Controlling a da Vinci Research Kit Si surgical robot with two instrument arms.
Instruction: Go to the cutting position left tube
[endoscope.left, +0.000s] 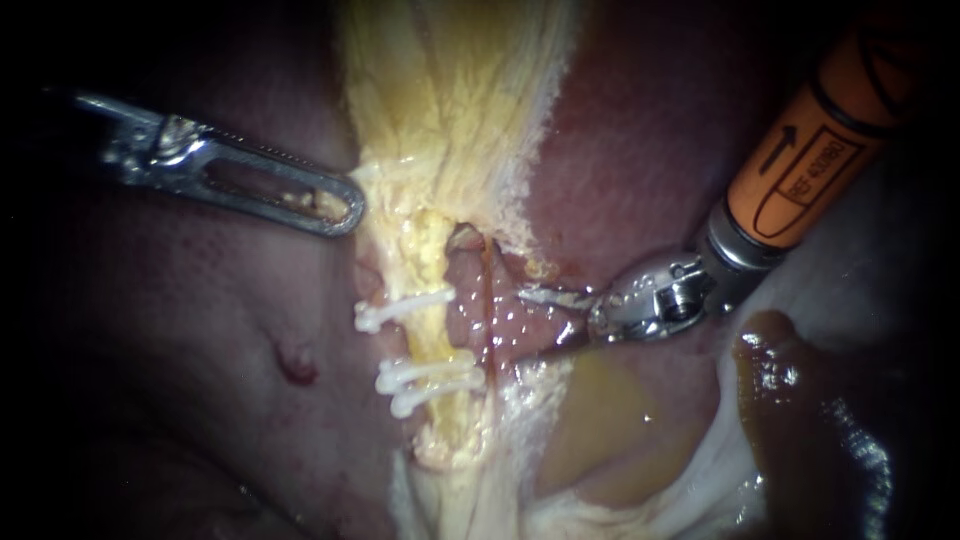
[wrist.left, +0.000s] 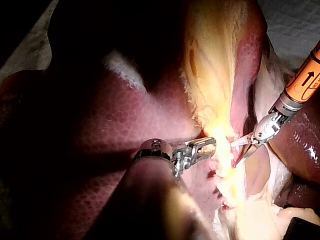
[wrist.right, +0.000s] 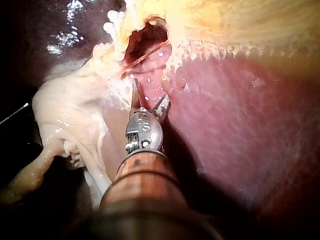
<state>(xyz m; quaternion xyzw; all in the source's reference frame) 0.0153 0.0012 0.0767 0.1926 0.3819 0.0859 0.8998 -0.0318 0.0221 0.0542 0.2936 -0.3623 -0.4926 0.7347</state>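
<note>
A yellow tube (endoscope.left: 437, 335) runs down the middle of the endoscope view and carries white clips, one higher (endoscope.left: 403, 308) and two lower (endoscope.left: 430, 380). A thin reddish tube (endoscope.left: 487, 300) lies just right of it. My right instrument (endoscope.left: 525, 322) comes in from the upper right on an orange shaft. Its two blades stand open just right of the reddish tube, short of the yellow one; the right wrist view also shows these blades (wrist.right: 148, 98) spread apart. My left instrument (endoscope.left: 345, 205) has its slotted jaws shut on the edge of the yellow tissue (endoscope.left: 450, 110) above the clips.
Dark red liver (endoscope.left: 200, 330) fills the left and upper right. A brown glistening fold (endoscope.left: 800, 410) and pale membrane (endoscope.left: 720, 450) lie under the right instrument's shaft. An open pocket (wrist.right: 150, 42) in the tissue lies ahead of the blades.
</note>
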